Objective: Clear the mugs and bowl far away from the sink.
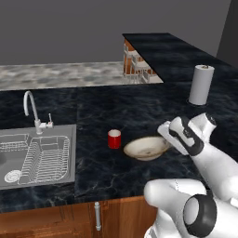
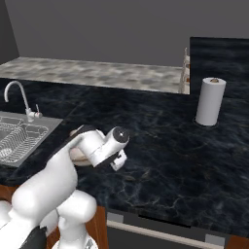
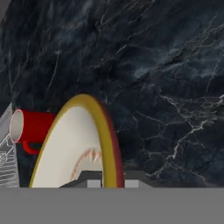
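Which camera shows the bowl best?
The left base view: the whole bowl sits in plain sight beside the red mug. The hand view shows its rim up close, cut off at the bottom. In the right base view the arm hides most of it.

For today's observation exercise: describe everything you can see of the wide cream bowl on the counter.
The wide shallow cream bowl with a tan-yellow rim looks ceramic, with reddish marks at its centre. It is held tilted over the dark marbled counter, right of the small red mug and apart from it. The claw is shut on its near rim.
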